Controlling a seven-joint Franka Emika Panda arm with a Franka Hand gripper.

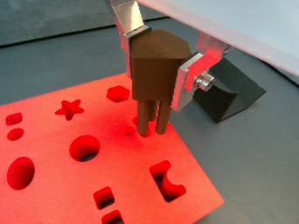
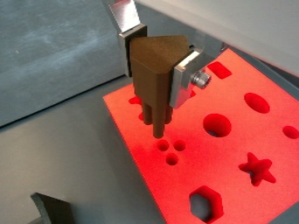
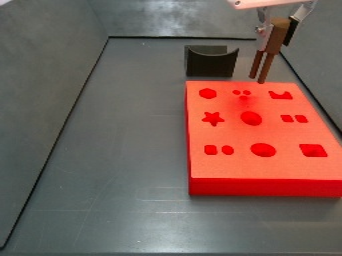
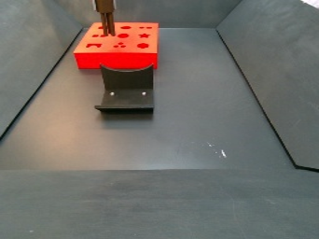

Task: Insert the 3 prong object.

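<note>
My gripper (image 1: 159,56) is shut on the 3 prong object (image 1: 152,80), a brown block with thin parallel prongs pointing down. It also shows in the wrist view (image 2: 155,80) between the silver fingers of the gripper (image 2: 159,58). The prong tips hang just above the red board (image 1: 128,175), close beside a group of three small round holes (image 2: 172,150). In a side view the object (image 3: 265,55) hangs over the far part of the board (image 3: 254,175), near the three holes (image 3: 242,94). In a side view (image 4: 107,19) it stands upright over the board (image 4: 118,58).
The dark fixture (image 3: 209,60) stands on the floor just beyond the board's far edge; it also shows in a side view (image 4: 126,87) and in a wrist view (image 1: 228,92). The board has several other cutouts, among them a star (image 2: 257,166) and a hexagon (image 2: 205,203). Grey bin walls surround the floor.
</note>
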